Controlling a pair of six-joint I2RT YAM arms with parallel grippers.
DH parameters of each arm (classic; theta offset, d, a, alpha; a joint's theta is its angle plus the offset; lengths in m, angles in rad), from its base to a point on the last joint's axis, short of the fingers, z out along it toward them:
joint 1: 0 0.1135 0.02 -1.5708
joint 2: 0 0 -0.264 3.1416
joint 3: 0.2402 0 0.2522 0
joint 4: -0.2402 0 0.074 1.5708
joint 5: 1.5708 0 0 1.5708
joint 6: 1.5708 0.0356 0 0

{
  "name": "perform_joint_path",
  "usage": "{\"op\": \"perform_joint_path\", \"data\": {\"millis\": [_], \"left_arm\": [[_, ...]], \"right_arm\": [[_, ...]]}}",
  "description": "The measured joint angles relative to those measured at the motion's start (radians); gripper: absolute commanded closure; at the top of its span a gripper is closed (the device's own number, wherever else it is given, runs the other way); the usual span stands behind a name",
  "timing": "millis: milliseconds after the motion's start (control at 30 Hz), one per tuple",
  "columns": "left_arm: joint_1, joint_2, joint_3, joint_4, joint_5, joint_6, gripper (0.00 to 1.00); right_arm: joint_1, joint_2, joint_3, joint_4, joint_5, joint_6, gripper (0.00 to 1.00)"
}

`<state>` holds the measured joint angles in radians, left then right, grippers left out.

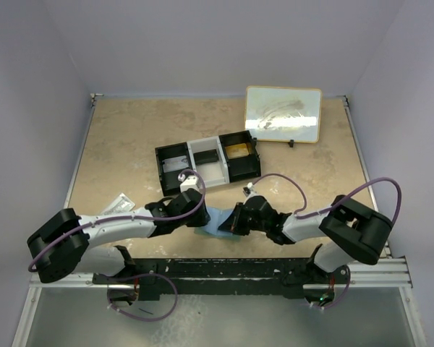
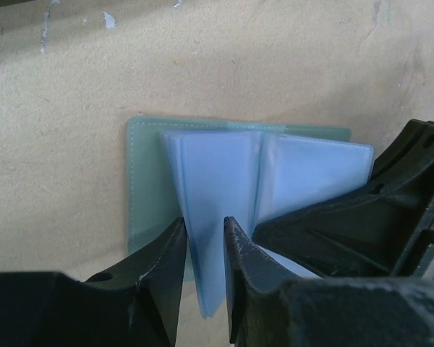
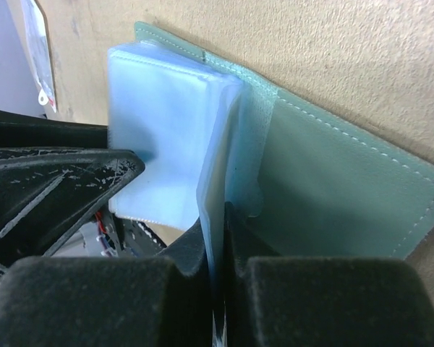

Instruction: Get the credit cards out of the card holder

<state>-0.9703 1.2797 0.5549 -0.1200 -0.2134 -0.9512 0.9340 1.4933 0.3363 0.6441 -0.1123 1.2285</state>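
The card holder [image 1: 215,220] lies open on the table between my two grippers, grey-green cover [image 2: 148,181] down and light blue leaves up. My left gripper [image 2: 205,220] has its jaws on either side of one raised blue leaf [image 2: 217,173], still apart, with a gap showing lower down. My right gripper [image 3: 218,210] is shut on another blue leaf [image 3: 215,166], which stands on edge beside the flat green cover [image 3: 347,181]. From above, the left gripper [image 1: 201,217] and right gripper [image 1: 233,219] almost meet over the holder. The credit cards are hidden in both wrist views.
A black-and-white three-compartment tray [image 1: 208,160] stands behind the holder, with something tan-gold in its right compartment [image 1: 239,150]. A small whiteboard [image 1: 283,113] leans at the back right. A clear packet [image 1: 119,204] lies by the left arm.
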Motion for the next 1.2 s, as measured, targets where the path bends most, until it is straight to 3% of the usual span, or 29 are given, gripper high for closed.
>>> {"op": "perform_joint_path", "data": {"millis": [167, 400, 633, 733, 767, 933, 1067, 1200], "left_arm": [[-0.001, 0.011, -0.011, 0.053, 0.047, -0.005, 0.8], [-0.006, 0.029, -0.036, 0.131, 0.114, -0.026, 1.0], [-0.014, 0.037, -0.019, 0.074, 0.07, -0.025, 1.0], [-0.023, 0.063, 0.019, -0.012, 0.008, -0.016, 1.0], [-0.025, 0.068, 0.028, -0.036, -0.01, -0.012, 1.0], [-0.026, 0.067, 0.039, -0.108, -0.066, 0.004, 1.0], [-0.029, 0.067, 0.05, -0.137, -0.084, 0.01, 1.0], [-0.058, 0.084, 0.101, -0.207, -0.15, 0.025, 1.0]], "right_arm": [[0.0, 0.019, 0.0, 0.016, -0.013, 0.003, 0.94], [0.0, 0.038, 0.0, 0.039, -0.022, 0.008, 0.93], [0.0, 0.029, 0.012, 0.023, -0.026, 0.01, 0.67], [0.0, -0.014, 0.024, -0.037, -0.008, 0.008, 0.64], [0.0, -0.035, 0.025, -0.061, -0.001, 0.007, 0.65], [0.001, -0.116, 0.026, -0.169, 0.05, -0.002, 0.91], [0.001, -0.113, 0.056, -0.245, 0.076, -0.044, 1.0], [0.025, -0.037, 0.193, -0.365, 0.135, -0.122, 1.0]]}}
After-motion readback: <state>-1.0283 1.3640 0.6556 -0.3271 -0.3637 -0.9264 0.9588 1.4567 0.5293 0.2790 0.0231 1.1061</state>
